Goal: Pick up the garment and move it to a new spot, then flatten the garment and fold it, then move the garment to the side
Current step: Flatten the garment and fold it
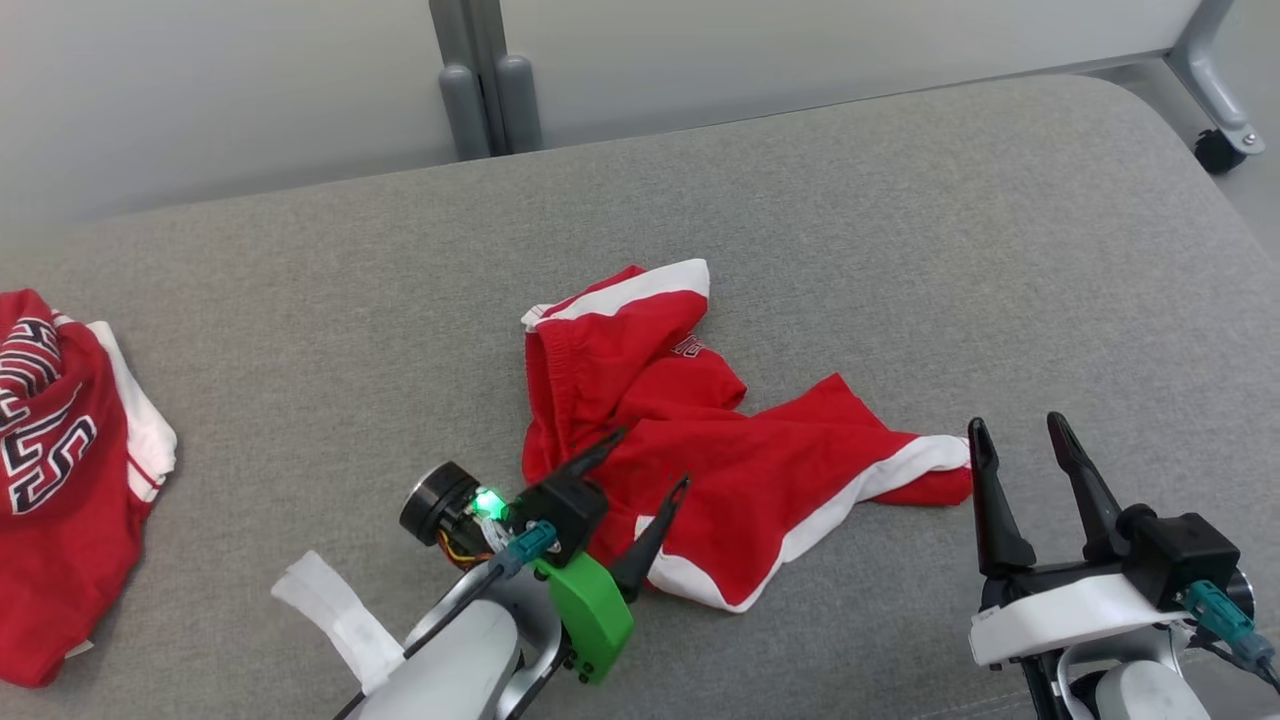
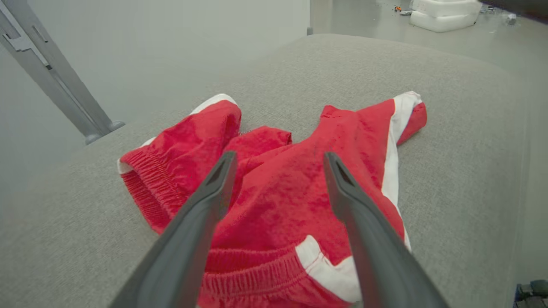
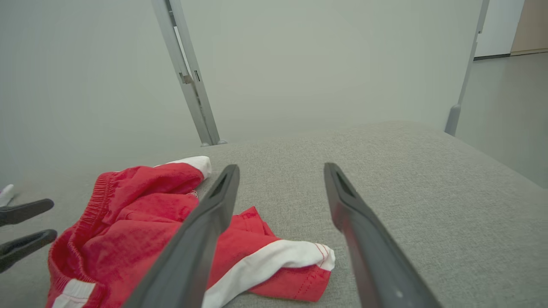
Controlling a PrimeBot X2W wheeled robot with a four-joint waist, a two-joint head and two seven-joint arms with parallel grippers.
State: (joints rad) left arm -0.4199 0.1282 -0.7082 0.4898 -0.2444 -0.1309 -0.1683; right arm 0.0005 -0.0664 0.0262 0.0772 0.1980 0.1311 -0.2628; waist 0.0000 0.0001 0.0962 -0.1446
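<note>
The garment (image 1: 700, 440) is a pair of red shorts with white trim, lying crumpled in the middle of the grey cushioned surface (image 1: 850, 220). My left gripper (image 1: 650, 460) stands open right over its near left part, fingers spread with nothing between them. In the left wrist view the shorts (image 2: 278, 192) lie just beyond the left gripper (image 2: 278, 160), elastic waistband nearest. My right gripper (image 1: 1015, 430) is open at the lower right, just right of the white-trimmed leg end. The right wrist view has the shorts (image 3: 141, 218) at lower left of the open right gripper (image 3: 280, 169).
Another red and white garment (image 1: 60, 470) with lettering lies bunched at the surface's left edge. A grey partition post (image 1: 485, 80) stands behind the surface. A caster wheel (image 1: 1218, 150) is at the far right. In the right wrist view the left gripper's fingertips (image 3: 25, 226) enter from the left.
</note>
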